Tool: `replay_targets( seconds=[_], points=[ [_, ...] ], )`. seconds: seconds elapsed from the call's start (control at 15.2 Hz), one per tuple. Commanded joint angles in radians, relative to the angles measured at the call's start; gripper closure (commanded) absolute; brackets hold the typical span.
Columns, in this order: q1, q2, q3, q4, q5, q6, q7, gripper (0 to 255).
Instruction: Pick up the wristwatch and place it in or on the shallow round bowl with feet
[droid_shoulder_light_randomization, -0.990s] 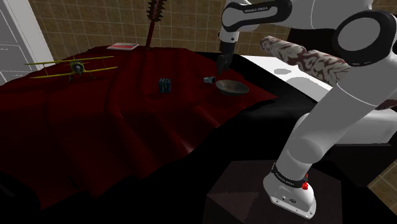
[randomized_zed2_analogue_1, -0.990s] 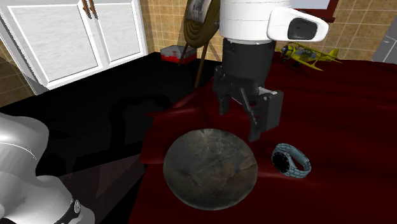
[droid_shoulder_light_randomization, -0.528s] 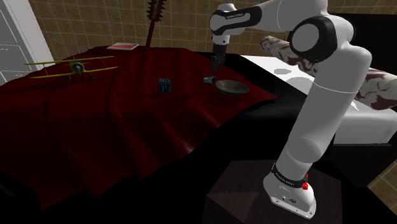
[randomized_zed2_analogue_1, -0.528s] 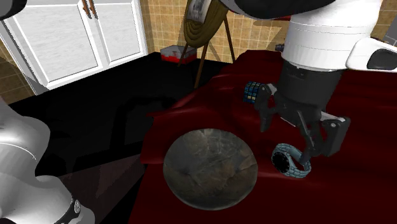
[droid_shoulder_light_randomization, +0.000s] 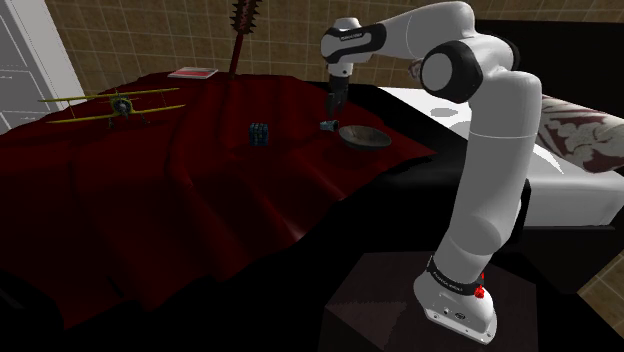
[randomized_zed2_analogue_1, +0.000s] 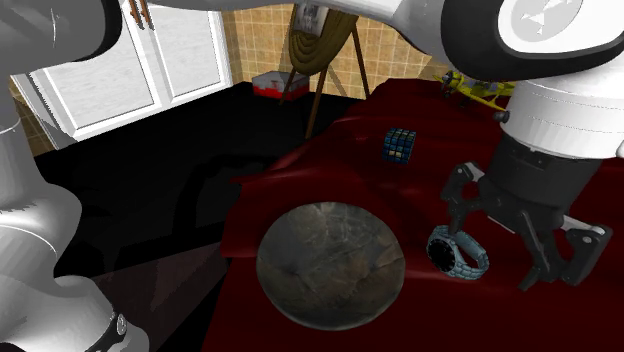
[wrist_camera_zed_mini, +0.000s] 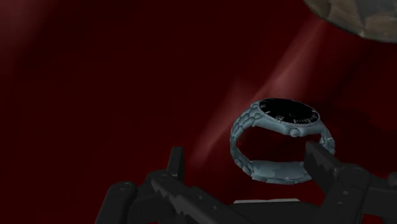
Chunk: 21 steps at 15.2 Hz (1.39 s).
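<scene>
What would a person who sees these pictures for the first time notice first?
The wide dark red cloth strikes first, across the shoulder view's middle and left. On it lies a blue-grey watch beside a round grey bowl, and the open black gripper hangs just above the watch. A yellow toy plane stands at the shoulder view's far left.

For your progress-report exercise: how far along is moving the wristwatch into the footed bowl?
Done: nothing; the blue-grey link-band wristwatch lies on the dark red cloth beside the shallow round grey bowl. Under way: the open black hand hovers at the wristwatch, not clasping it. Left: grasp, lift, place in bowl.
</scene>
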Motion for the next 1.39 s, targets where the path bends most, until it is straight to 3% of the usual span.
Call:
replay_targets(
  seconds=[0.0,0.66,0.73,1.32],
  points=[
    [0.0,0.003,0.001,-0.023,0.002,0.026,-0.001,0],
    [0.001,0.006,0.002,-0.054,0.003,0.06,-0.003,0],
    [0.001,0.006,0.002,-0.054,0.003,0.06,-0.003,255],
    [0.001,0.006,0.002,-0.054,0.003,0.06,-0.003,255]
  ],
)
